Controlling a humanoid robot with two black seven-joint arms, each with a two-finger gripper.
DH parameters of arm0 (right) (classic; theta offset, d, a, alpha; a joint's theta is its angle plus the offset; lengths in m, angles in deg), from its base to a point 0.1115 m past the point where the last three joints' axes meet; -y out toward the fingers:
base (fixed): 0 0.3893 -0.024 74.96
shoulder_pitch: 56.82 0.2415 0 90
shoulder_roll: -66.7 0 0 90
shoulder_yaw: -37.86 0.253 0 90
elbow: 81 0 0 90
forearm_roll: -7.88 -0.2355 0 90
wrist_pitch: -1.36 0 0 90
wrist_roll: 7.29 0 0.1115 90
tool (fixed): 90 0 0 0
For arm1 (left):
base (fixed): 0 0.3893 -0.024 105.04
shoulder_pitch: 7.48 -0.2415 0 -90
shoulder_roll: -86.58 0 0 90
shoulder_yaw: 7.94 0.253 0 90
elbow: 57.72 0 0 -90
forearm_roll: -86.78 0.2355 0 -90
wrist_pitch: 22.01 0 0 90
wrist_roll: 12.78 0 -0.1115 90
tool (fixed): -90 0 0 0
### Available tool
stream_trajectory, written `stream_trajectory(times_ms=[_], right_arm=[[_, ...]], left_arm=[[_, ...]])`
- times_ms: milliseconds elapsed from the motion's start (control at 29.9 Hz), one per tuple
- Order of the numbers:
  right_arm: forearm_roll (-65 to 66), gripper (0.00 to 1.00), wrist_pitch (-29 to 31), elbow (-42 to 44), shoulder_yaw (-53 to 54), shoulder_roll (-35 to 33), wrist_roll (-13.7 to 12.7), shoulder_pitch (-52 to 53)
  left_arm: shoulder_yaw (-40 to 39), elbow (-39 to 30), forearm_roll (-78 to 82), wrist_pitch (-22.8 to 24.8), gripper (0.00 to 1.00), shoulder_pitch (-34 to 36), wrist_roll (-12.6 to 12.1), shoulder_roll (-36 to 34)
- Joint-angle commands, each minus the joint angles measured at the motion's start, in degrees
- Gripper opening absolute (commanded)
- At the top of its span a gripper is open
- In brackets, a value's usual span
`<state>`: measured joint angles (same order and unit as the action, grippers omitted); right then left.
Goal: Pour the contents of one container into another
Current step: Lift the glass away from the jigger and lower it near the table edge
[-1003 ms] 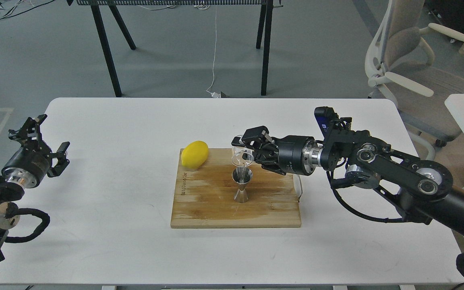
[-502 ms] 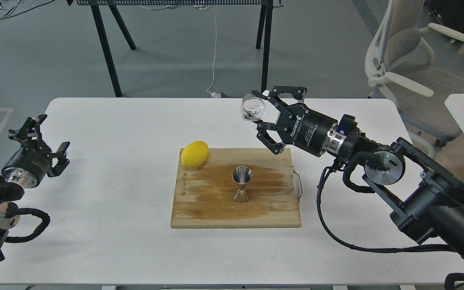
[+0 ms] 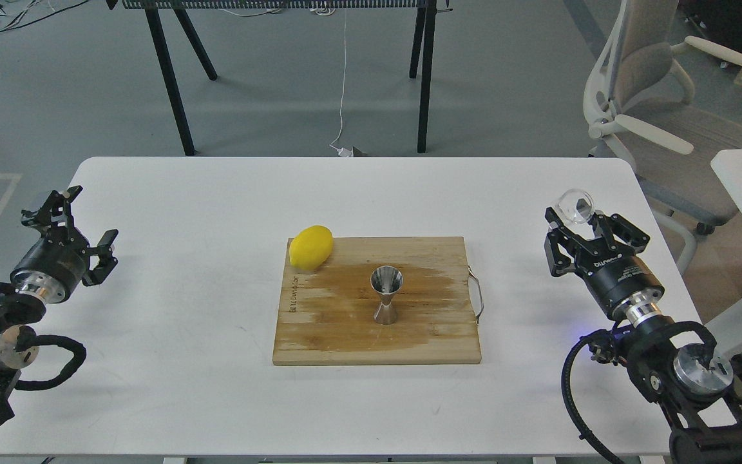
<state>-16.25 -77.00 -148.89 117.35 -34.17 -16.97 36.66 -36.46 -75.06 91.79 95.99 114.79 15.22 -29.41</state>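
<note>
The small clear glass cup [image 3: 576,206] is at the right side of the table, held at the tips of my right gripper [image 3: 578,220], which is shut on it; the round rim faces up toward me. The steel hourglass jigger [image 3: 386,295] stands upright in the middle of the wooden cutting board [image 3: 345,341], far to the left of the cup. My left gripper [image 3: 81,216] hovers open over the table's left edge with nothing between its fingers.
A yellow lemon [image 3: 311,247] lies on the board's far left corner. A dark wet stain spreads across the board around the jigger. An office chair [image 3: 654,116] stands beyond the white table [image 3: 184,399] at the right.
My right arm swung the cup from above the jigger, away to the table's right side. The left gripper shifted slightly.
</note>
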Motion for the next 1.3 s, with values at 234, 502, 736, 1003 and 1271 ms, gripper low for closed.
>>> stream_trajectory(times_ms=[234, 502, 736, 1003, 1271], right_arm=[[-1.62, 0.14, -2.49, 5.57, 1.11, -0.03, 0.27, -4.1], [-1.62, 0.15, -4.95, 8.73, 0.06, 0.15, 0.27, -2.69], [-1.62, 0.15, -5.57, 9.96, -0.3, 0.15, 0.27, -2.34], [-1.62, 0.22, -5.48, 9.96, -1.61, 0.15, -0.08, -2.43], [-1.62, 0.3, -5.48, 9.96, -2.23, 0.94, 0.09, -2.43]], left_arm=[[-0.05, 0.02, 0.0, 0.0, 0.99, -0.11, 0.0, 0.32], [0.04, 0.02, 0.0, 0.0, 0.99, -0.19, 0.0, 0.23], [-0.05, 0.02, 0.0, 0.0, 0.99, -0.19, 0.0, 0.23], [0.04, 0.02, 0.0, 0.0, 0.99, -0.19, 0.0, 0.32], [0.04, 0.02, 0.09, 0.0, 0.99, -0.19, 0.0, 0.14]])
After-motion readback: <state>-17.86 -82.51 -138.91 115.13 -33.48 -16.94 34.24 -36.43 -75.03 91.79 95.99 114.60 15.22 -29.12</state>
